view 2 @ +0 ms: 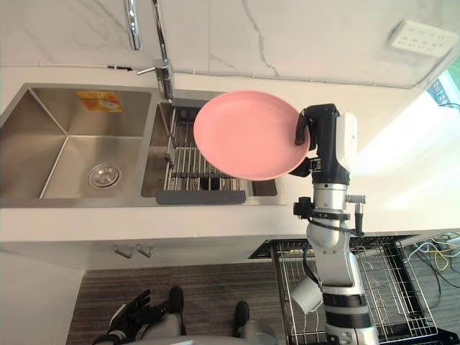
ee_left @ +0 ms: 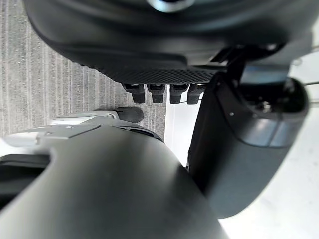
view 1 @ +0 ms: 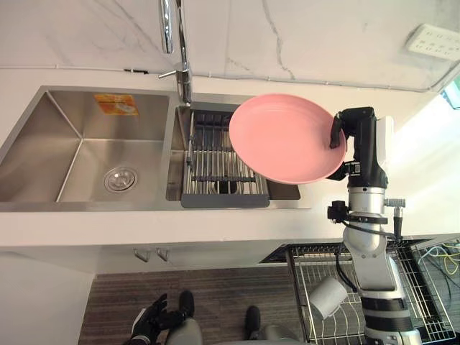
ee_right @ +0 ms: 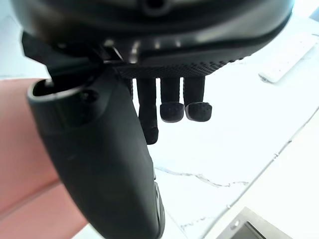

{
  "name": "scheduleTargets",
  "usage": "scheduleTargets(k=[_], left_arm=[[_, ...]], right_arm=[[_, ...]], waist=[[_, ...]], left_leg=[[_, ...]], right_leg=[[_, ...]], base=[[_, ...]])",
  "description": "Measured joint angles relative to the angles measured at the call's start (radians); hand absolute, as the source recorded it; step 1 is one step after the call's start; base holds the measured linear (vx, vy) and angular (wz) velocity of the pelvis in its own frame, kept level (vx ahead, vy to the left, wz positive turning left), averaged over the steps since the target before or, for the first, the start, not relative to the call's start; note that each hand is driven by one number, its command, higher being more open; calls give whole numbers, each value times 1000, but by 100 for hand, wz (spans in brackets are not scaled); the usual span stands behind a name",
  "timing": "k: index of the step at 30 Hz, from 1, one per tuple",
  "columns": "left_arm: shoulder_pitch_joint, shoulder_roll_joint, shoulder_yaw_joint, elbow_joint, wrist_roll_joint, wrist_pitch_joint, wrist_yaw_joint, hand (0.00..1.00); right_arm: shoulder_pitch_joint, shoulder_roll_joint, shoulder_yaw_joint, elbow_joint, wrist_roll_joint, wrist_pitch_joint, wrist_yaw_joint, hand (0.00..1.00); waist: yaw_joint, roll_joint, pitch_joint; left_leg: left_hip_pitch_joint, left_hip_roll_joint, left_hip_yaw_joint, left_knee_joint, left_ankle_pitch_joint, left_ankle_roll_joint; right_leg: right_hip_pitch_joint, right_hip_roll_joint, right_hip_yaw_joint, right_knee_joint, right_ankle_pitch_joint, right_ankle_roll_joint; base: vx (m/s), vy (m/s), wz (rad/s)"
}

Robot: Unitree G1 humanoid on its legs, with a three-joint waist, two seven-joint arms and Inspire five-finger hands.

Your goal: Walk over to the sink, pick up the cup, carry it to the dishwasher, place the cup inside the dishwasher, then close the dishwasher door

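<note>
Right hand (view 1: 357, 136) pinches the pink plate (view 1: 284, 136) by its rim, holding it roughly level over the sink (view 1: 43, 144) for carrying. A cup (view 1: 327, 296), apparently, lies in the dishwasher rack (view 1: 424, 316). Left hand (view 1: 147, 325) hangs relaxed.

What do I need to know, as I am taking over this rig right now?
Right hand: shut on the rim of a pink plate, held above the sink's right basin; it is a plate, not a cup.
Left hand: open, hanging beside the leg, holding nothing.
Dishwasher rack stands pulled out at lower right, what looks like a pale cup lying in it.
Done: sink reached, plate lifted. Left: carry it to the rack, set it in, close the door.
</note>
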State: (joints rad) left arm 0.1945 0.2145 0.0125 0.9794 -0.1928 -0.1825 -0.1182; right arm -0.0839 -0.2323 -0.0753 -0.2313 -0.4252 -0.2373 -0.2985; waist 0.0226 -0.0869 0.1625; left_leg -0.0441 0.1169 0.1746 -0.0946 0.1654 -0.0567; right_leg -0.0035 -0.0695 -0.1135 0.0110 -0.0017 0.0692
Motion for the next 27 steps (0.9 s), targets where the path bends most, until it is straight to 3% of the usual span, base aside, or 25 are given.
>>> scheduleTargets(k=[8, 11, 14, 19, 21, 23, 25, 26, 27], left_arm=[[20, -2, -1, 11, 20, 1, 8, 100], [30, -3, -1, 20, 28, 0, 9, 100], [44, -7, -1, 20, 35, -2, 9, 100], [54, -6, 0, 22, 57, 0, 9, 100], [60, -6, 3, 22, 57, 1, 10, 100], [66, -17, 23, 32, 56, 2, 12, 100], [65, -15, 29, 39, 55, 2, 10, 100], [65, -12, 31, 41, 54, 4, 9, 100], [65, -8, 31, 42, 54, 7, 7, 100]], right_arm=[[90, 2, -4, -73, 0, -29, 1, 0], [132, 2, -8, -94, 0, -31, 0, 0], [146, 4, -9, -94, 2, -33, 0, 0], [217, 57, -93, -108, 12, -31, -6, 0], [240, 68, -118, -108, 12, -27, -12, 0], [259, 68, -122, -108, 12, -24, -16, 0], [271, 68, -124, -108, 12, -25, -19, 0], [280, 68, -130, -107, 12, -25, -22, 0], [284, 67, -137, -106, 12, -25, -25, 0]], waist=[[-15, -3, -21], [-24, -1, -37], [-22, -3, -51], [-49, -4, -51], [-60, -5, -51], [-62, 4, -58], [-71, 4, -60], [-72, -2, -63], [-76, -8, -67]], left_leg=[[59, 1, 59, 0, -22, -4], [87, -5, 88, 2, -38, -9], [120, -36, 27, 6, -74, -8], [146, -63, 89, 37, -126, 5], [155, -68, 126, 65, -157, 10], [165, -57, 172, 104, -202, 13], [166, -34, 231, 145, -228, 16], [169, -28, 258, 185, -259, 9], [170, -27, 266, 218, -283, 3]], right_leg=[[18, 0, 63, 8, 0, 1], [15, 3, 116, 12, 2, 3], [-10, 13, 213, 28, 11, 7], [-38, 18, 341, 25, 33, 22], [-41, 15, 368, 19, 27, 14], [-61, -9, 251, 19, 11, -98], [-75, -29, 153, 39, 1, -138], [-87, -43, 111, 63, 15, -143], [-89, -52, 104, 77, 48, -127]], base=[[5, 8, -24], [13, 18, -50], [38, 40, -86], [7, 54, -85], [8, 71, -82], [22, 80, -121], [73, 68, -107], [78, 49, -88], [66, 28, -56]])
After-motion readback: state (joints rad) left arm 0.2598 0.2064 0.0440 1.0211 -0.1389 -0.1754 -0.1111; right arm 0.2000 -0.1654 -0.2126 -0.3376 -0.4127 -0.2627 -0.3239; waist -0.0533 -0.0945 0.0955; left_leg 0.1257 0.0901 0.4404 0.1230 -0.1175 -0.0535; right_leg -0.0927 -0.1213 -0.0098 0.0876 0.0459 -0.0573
